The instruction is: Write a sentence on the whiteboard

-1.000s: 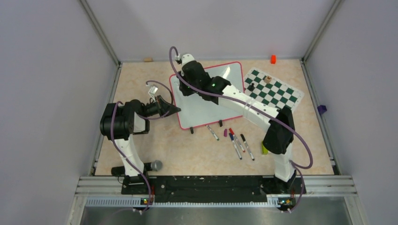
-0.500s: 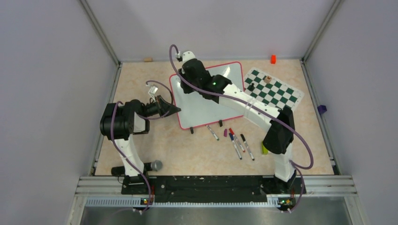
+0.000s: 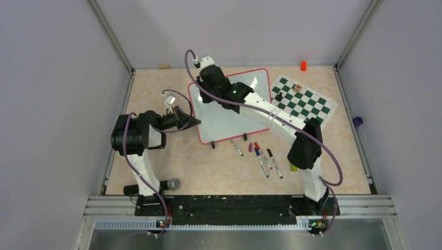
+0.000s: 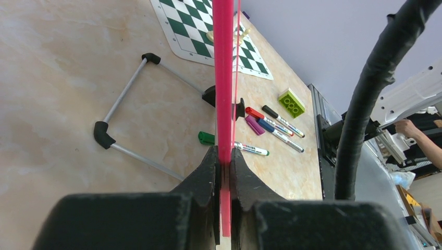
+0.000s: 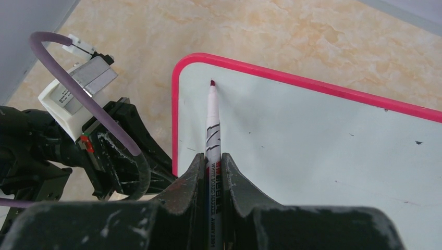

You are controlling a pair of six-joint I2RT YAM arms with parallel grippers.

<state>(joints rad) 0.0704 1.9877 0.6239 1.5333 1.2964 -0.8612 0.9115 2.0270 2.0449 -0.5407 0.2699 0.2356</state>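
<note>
The red-rimmed white whiteboard [image 5: 312, 146] is clamped by the left gripper [image 4: 224, 156], the slim white marker [image 5: 212, 120] is pinched by the right gripper [image 5: 212, 161], and a first stroke is seemingly awaited upper left.

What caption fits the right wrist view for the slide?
Right gripper pinches a marker, its tip at the corner of the pink-rimmed whiteboard.

Glossy white whiteboard [image 3: 220, 123] — pink-rimmed, rounded corners

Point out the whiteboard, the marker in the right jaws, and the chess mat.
whiteboard [image 5: 323, 140], right wrist view, bare white face.
marker [image 5: 213, 125], right wrist view, white barrel.
chess mat [image 3: 308, 104], top external view, middle squares.
</note>
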